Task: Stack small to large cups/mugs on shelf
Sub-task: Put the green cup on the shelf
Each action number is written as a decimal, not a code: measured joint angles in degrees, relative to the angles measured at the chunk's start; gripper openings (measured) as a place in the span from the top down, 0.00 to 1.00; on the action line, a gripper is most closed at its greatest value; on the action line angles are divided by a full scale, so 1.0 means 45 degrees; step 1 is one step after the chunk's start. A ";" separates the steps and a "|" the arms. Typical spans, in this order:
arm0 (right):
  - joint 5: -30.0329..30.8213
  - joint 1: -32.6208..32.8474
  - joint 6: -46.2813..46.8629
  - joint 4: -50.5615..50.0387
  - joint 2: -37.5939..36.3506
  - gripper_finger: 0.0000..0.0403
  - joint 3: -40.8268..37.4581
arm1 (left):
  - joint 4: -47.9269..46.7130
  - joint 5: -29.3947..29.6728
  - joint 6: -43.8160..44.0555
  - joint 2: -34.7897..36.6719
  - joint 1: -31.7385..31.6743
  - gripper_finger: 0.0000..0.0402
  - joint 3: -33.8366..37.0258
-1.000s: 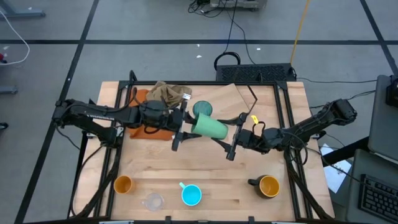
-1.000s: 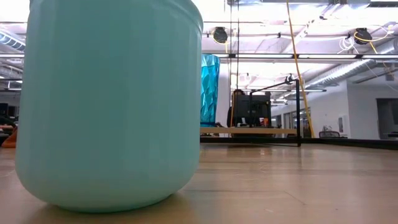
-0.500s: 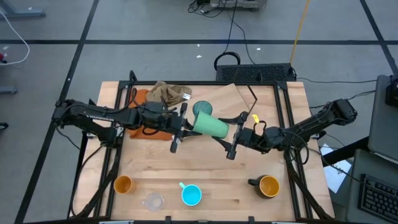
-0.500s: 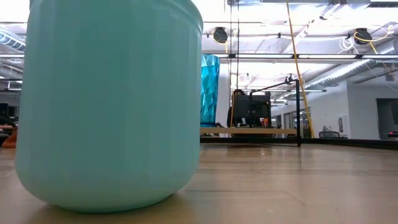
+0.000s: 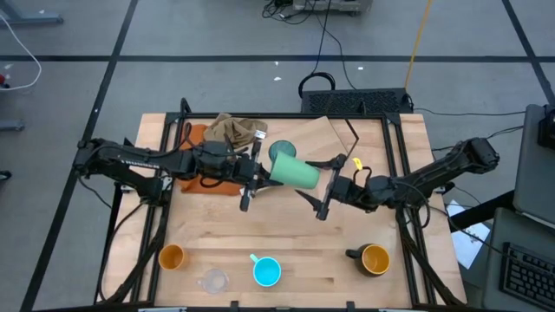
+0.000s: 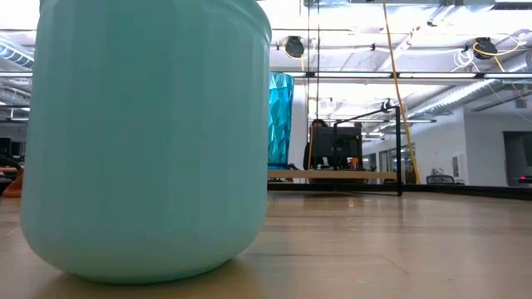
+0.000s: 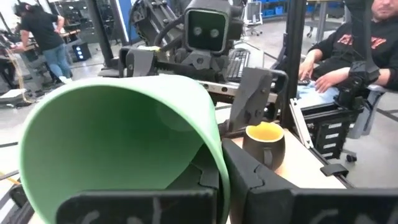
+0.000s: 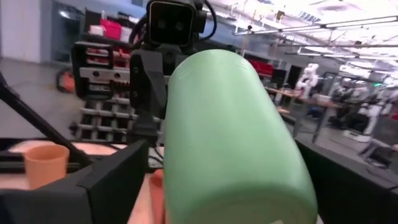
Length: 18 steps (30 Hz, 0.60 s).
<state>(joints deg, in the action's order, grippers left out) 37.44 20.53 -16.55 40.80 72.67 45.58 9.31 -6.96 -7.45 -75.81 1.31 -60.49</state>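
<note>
The green cup [image 5: 295,173] lies on its side in the air between my two grippers, above the table's middle. My left gripper [image 5: 260,178] is shut on its rim end. My right gripper [image 5: 328,186] is open, and its fingers stand on either side of the cup's closed base [image 8: 249,186]; whether they touch it I cannot tell. The teal tumbler [image 5: 282,152] stands upright on the wooden shelf [image 5: 368,139], just beyond the green cup. The orange cup [image 5: 172,256], clear glass [image 5: 212,280], light-blue mug [image 5: 267,271] and black mug [image 5: 373,258] stand along the near edge. My left gripper pinches the green cup's wall at the rim [image 7: 214,155], one finger inside the mouth [image 7: 143,208] and one outside [image 7: 292,199]. It comes level from the table's left. The cup is lifted clear and lies sideways, base pointing toward the right gripper.
An orange cloth [image 5: 195,139] with a crumpled brown cloth [image 5: 234,130] on it lies at the far left, under the left arm. In the low view the light-blue mug [image 6: 145,141] fills the left side. People sit and stand in the room beyond the table.
My left gripper has closed on the green cup, still on its side. The right gripper has opened wider around the cup's base.
</note>
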 joint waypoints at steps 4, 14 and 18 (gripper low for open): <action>0.0730 0.0060 -0.1154 -0.0329 -0.0008 0.02 0.0661 | 0.0049 0.0280 0.0008 0.0024 -0.0098 1.00 -0.0010; 0.1127 0.0222 -0.2448 -0.1874 -0.0219 0.01 0.1763 | -0.0596 0.0806 0.0009 0.0010 -0.0195 1.00 -0.0009; 0.3336 0.0733 -0.4600 -0.1386 -0.0987 0.01 0.1774 | -0.1315 0.0763 0.0322 0.0010 -0.0323 1.00 -0.0287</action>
<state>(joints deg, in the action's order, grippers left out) 52.45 23.83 -37.25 34.56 68.23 53.57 3.40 -3.53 -6.00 -75.77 -0.14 -61.78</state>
